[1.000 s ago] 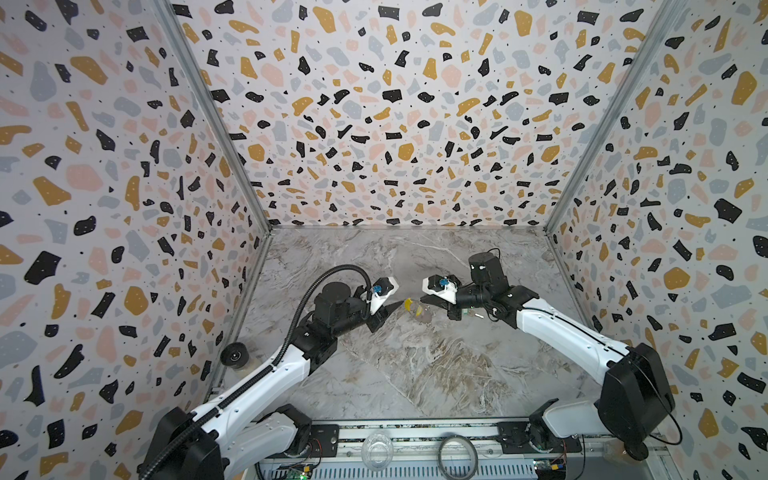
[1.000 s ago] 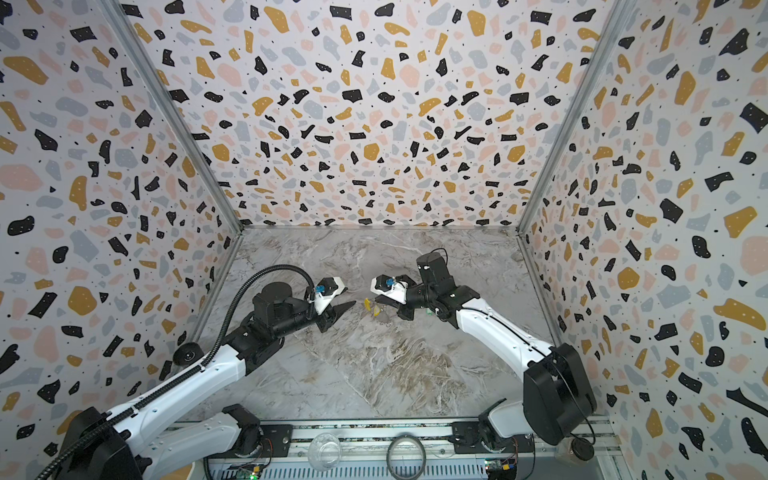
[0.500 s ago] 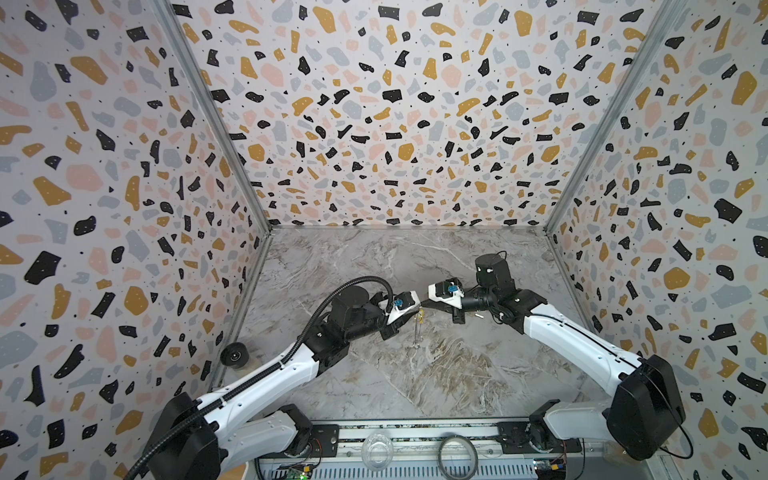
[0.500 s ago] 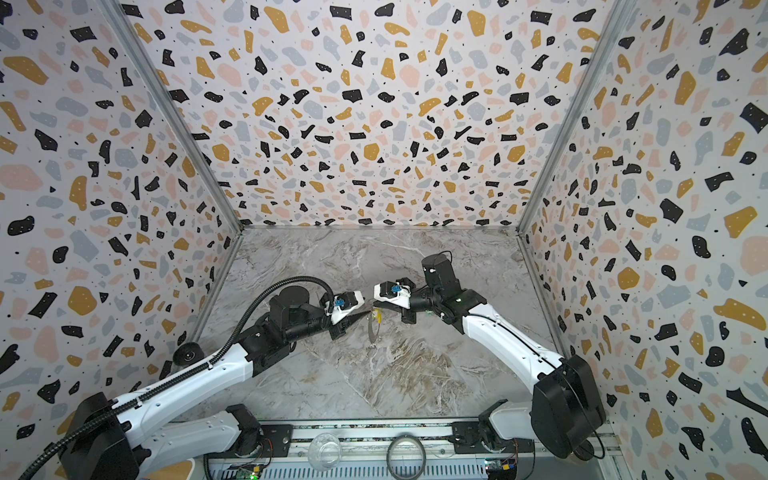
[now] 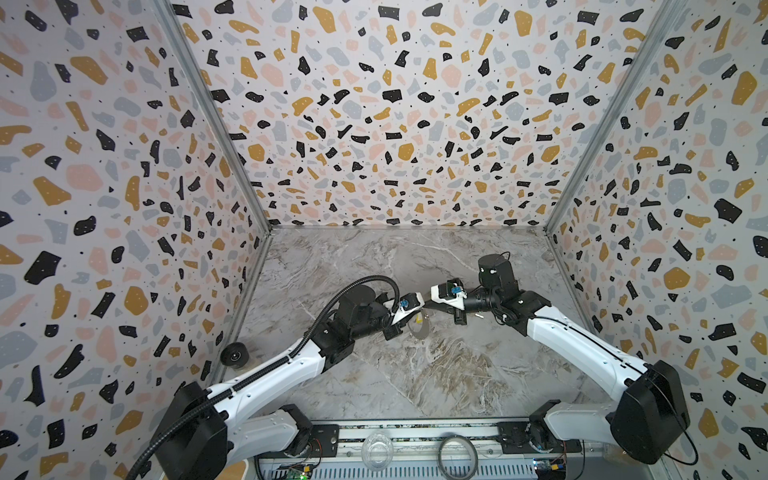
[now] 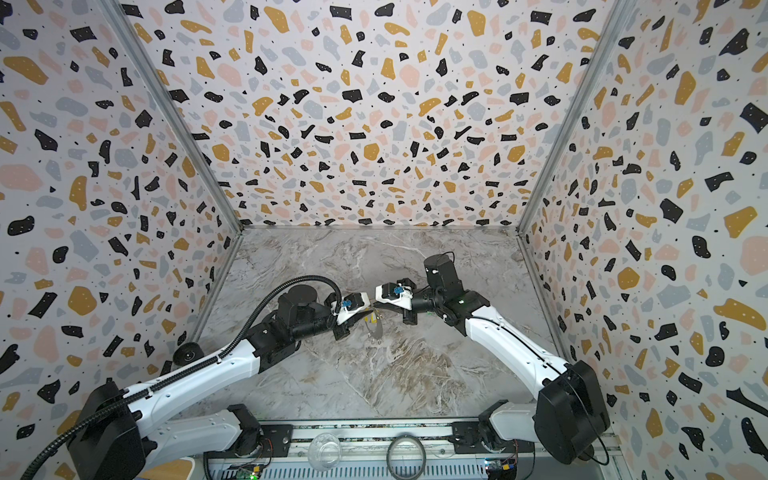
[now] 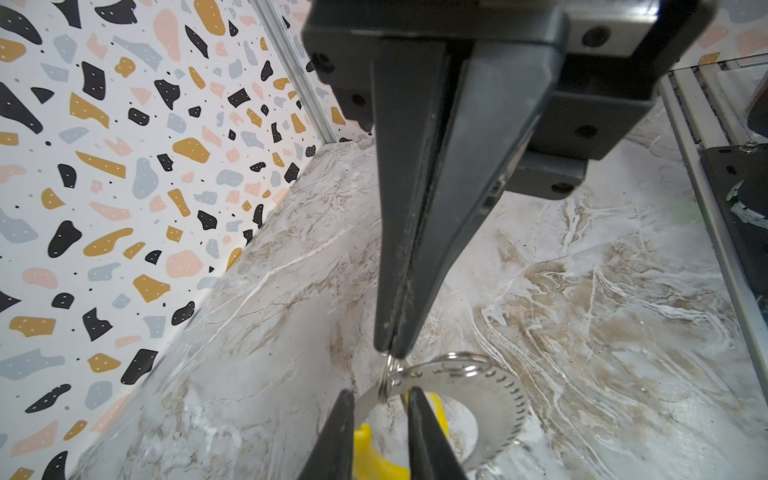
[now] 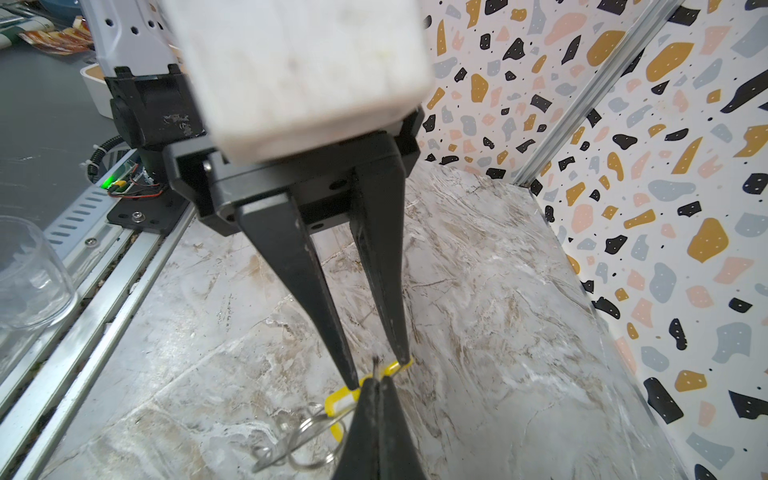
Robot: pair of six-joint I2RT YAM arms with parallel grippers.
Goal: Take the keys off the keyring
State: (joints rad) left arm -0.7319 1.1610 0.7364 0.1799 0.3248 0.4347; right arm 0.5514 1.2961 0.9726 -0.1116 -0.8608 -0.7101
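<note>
The keyring (image 7: 498, 399) is a flat silvery loop with small holes along its rim. It hangs well above the marble floor, mid-table in both top views (image 5: 419, 328) (image 6: 376, 328). My right gripper (image 8: 376, 380) is shut on a small split ring (image 7: 390, 368) threaded on the keyring. My left gripper (image 7: 381, 392) faces it tip to tip. Its jaws stand a little apart, straddling the keyring's rim and that split ring. A yellow tag (image 8: 338, 401) hangs between them. A silvery key (image 8: 286, 446) and more rings dangle below.
On the front rail sit a clear glass bowl (image 5: 377, 451) and a darker thick ring (image 5: 457, 453). A black round knob (image 5: 235, 355) lies by the left wall. Patterned walls close in the left, back and right sides.
My left gripper has moved right until its tips meet the right gripper's tips, and its jaws have narrowed around the keyring. The right arm shifted slightly right.
</note>
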